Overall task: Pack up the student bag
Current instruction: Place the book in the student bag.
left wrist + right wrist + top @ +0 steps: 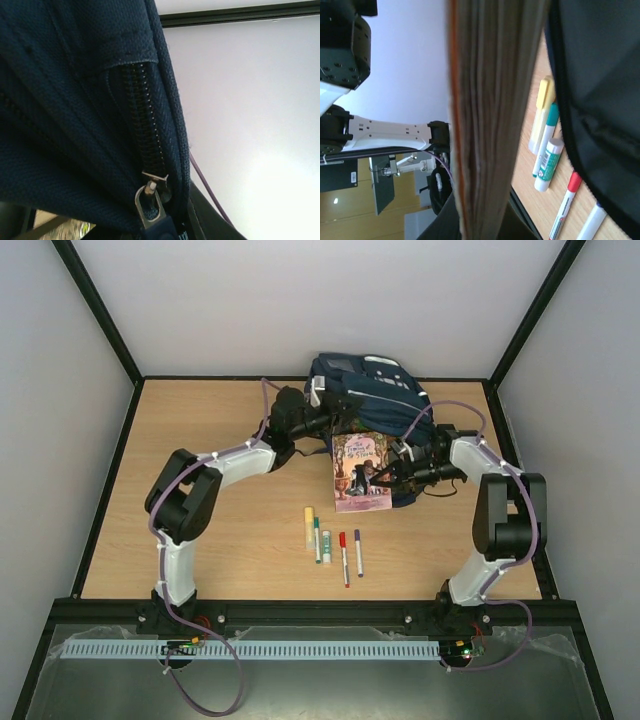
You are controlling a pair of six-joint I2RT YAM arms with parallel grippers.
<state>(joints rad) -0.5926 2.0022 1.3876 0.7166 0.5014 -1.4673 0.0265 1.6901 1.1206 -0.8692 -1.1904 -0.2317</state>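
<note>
The student bag [372, 390], navy blue, lies at the back of the table. My left gripper [322, 418] is at its left side. In the left wrist view the bag's fabric [65, 125] fills about the left half of the frame, and the metal zipper pull [150, 202] runs down into my jaws, which are shut on its tab. My right gripper [386, 478] is shut on a picture book [358, 472], held tilted against the bag's front. The right wrist view shows the book's page edges [490, 125] upright between my dark fingers [442, 222].
Several writing things lie in a row in front of the book: a yellow highlighter [309, 525], a green marker [317, 538], a glue stick [326, 543], a red marker [343, 558] and a blue marker [359, 552]. Black frame rails border the table.
</note>
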